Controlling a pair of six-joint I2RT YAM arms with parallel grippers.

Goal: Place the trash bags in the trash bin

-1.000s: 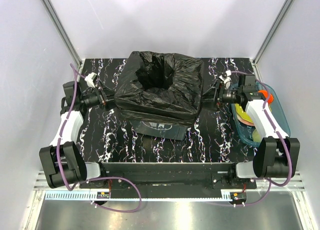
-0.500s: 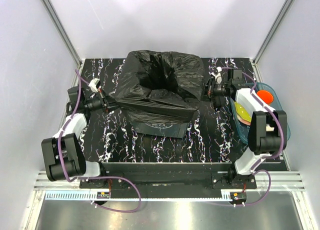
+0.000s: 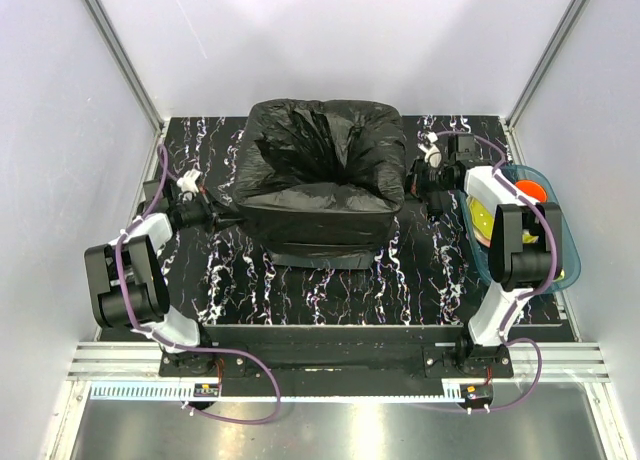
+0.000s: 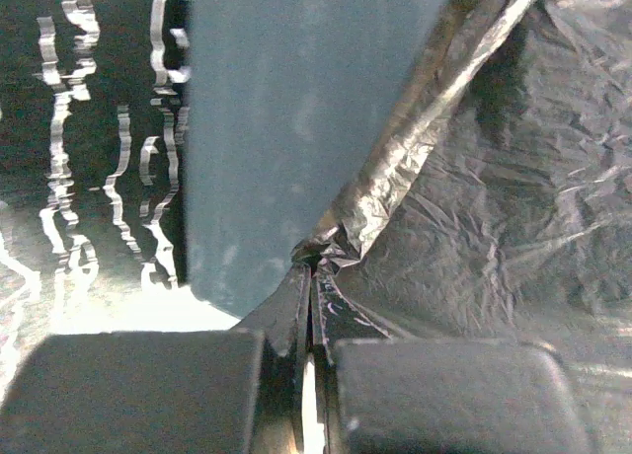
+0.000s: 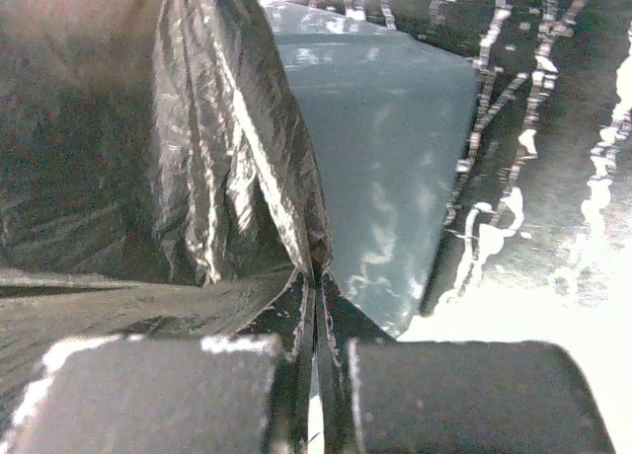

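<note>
- The top external camera sits high above and behind the robot and looks down and forward. From this distance it takes in the whole bench (image 3: pixel 330 280) and the pale walls (image 3: pixel 300 50) around it.
- The left wrist camera sits just behind the left gripper (image 4: pixel 311 274) and looks along its fingers from very close. The frame holds only the pinched film of the trash bags (image 4: pixel 513 178), one wall of the trash bin (image 4: pixel 286 128) and a strip of bench at the left.
- The right wrist camera looks past the right gripper (image 5: pixel 316 276) in the same way, but mirrored: film on the left, bin wall in the centre, bench on the right.
- Both wrist views share the bagged bin with the overhead view, and they face it from opposite sides.
</note>
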